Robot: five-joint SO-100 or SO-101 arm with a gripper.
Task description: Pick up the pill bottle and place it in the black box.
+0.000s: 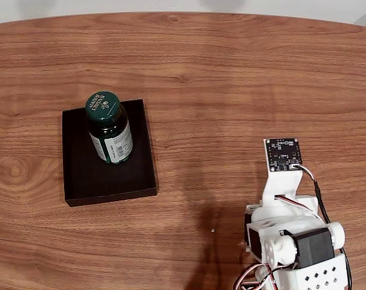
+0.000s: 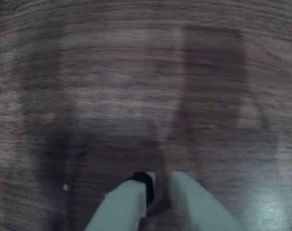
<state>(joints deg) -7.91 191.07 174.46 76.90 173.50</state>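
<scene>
Here the bottle (image 1: 110,128) is being seen in the fixed view standing inside the box (image 1: 86,181), upright and leaning a little toward the camera as the lens renders it. Its dark green cap (image 1: 102,106) with gold print is being shown facing up, and its white-and-green label (image 1: 118,145) is being turned toward the lower right. The bottle is being kept in the upper middle part of the box, nearer the far wall than the near one, with bare black floor lying below and to its left.

The box is being seen resting flat on the wooden table (image 1: 231,78), in the left half of the fixed view.

The arm (image 1: 292,235) is being seen well apart from the box, folded low at the lower right of that view, with a small dark circuit board (image 1: 283,154) facing up at its top.

In the wrist view the gripper (image 2: 159,185) is being shown entering from the bottom edge, its two pale fingers (image 2: 124,202) standing close together with only a narrow gap between the tips and nothing being held there. Beneath them, blurred wood grain and soft shadows are being shown.
</scene>
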